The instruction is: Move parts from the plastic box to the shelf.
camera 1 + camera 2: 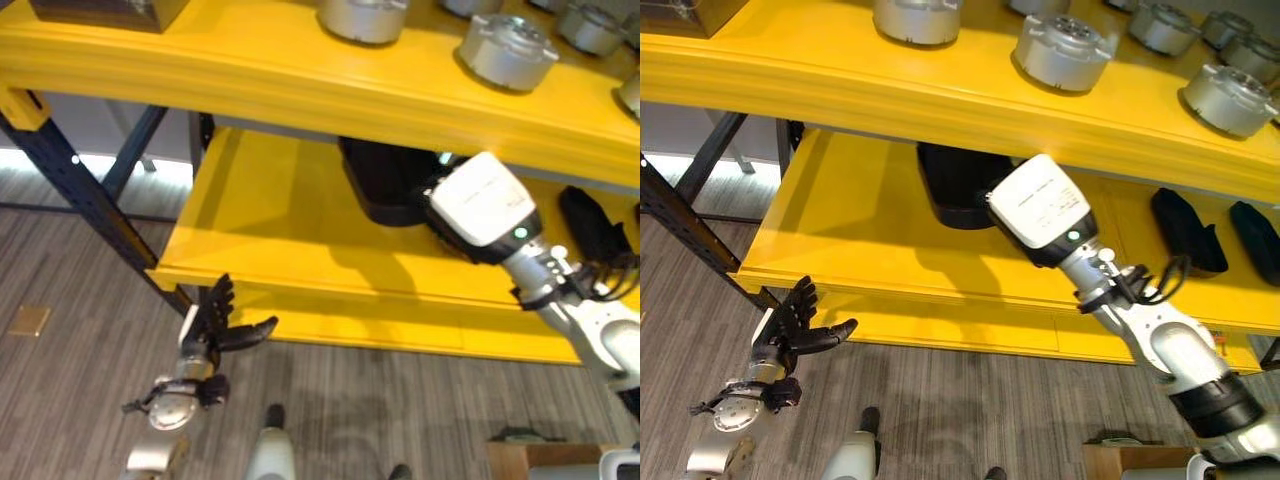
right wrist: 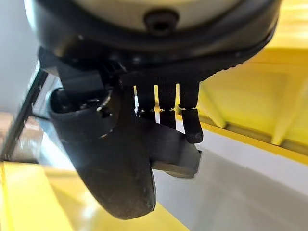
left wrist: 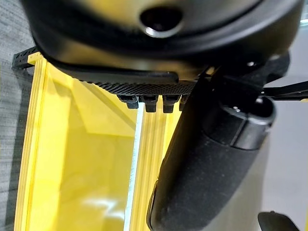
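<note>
Left hand (image 1: 790,325) hangs open below shelf (image 1: 940,260).

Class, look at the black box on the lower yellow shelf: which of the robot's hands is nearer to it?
Right. The right hand reaches under the upper shelf, right at the black box. The left hand hangs open below the lower shelf's front corner, well away.
</note>
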